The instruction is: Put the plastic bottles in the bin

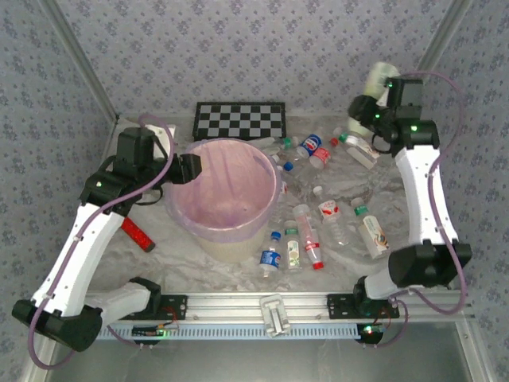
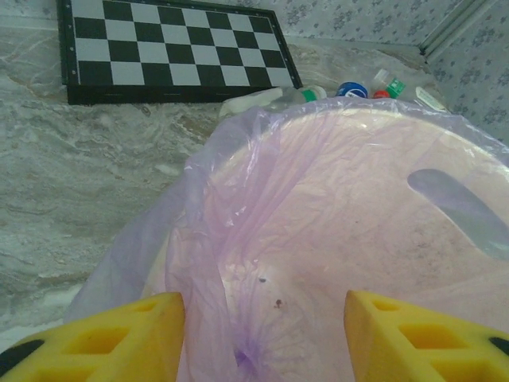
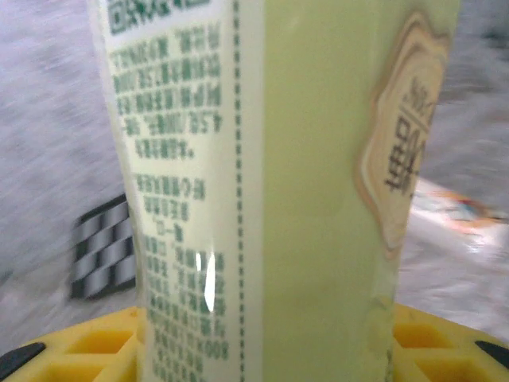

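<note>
Right wrist shows one pale green bottle (image 3: 302, 199) gripped between two fingers (image 3: 83, 350).

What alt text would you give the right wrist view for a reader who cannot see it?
A pale green bottle, its label covered in small green print, is held upright close to the camera between the right arm's yellow fingers. Behind it, blurred, are a checkerboard and the grey tabletop.

A pale green bottle (image 3: 278, 191) is standing upright in the centre of the frame, being gripped between yellow fingers (image 3: 79, 350) at the bottom edge. A blurred checkerboard (image 3: 103, 259) is showing at lower left.
</note>
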